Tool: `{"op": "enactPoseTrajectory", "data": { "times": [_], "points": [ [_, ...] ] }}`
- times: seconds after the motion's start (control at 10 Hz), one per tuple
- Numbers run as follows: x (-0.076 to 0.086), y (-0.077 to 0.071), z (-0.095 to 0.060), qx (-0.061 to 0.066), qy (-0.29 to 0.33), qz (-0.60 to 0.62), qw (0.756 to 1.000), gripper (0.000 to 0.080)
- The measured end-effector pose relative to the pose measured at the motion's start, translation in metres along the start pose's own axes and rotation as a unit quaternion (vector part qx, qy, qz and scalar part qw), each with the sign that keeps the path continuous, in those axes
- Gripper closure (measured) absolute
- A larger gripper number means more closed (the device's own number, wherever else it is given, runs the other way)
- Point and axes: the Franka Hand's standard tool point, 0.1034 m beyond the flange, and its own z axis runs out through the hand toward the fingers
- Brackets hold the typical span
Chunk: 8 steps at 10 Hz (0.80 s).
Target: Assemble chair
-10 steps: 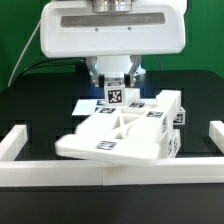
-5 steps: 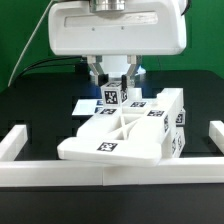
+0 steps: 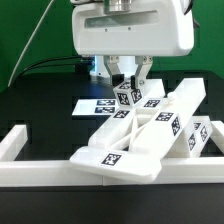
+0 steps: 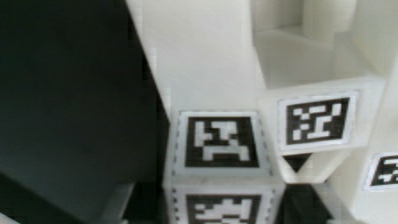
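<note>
Exterior view: the white blocky plastic chair assembly point(image 3: 150, 135), built of joined panels and bars and bearing black-and-white square tags, sat on the black table point(image 3: 40, 105) near its front edge. It was tilted: its lower end, toward the exterior view's left, came down at the long low white border rail point(image 3: 25, 150), while the far end rose toward the exterior view's right. One tagged face pointed forward at the low end; more tags showed along the bars and on the right-hand side.

The two-finger gripper point(image 3: 125, 88) hung under the arm's broad white housing point(image 3: 130, 28), down at the upper rear part of the chair assembly. Its jaws stood part-way closed around a small tagged block of the assembly; the fingers pinched that block from either side.

The flat white marker board point(image 3: 92, 106) lay on the table behind the assembly, partly hidden by it.

Wrist view: a white post of the chair assembly point(image 4: 196, 60) filled the frame at very close range, with tags on its faces. Two dark fingers point(image 4: 89, 208) showed at the frame's edge, one on either side of the post. Black table lay beyond.
</note>
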Motion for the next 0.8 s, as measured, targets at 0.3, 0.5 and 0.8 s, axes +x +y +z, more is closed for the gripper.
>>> {"op": "enactPoseTrajectory", "data": {
  "times": [0.3,0.5,0.8],
  "points": [
    [-0.021,-0.021,0.0,-0.002,0.001,0.0,1.0,0.0518],
    [-0.026,-0.028,0.001,-0.002,0.003,0.006,1.0,0.0518],
    [-0.015,-0.017,0.001,-0.007,0.003,-0.028,1.0,0.0518]
  ]
}}
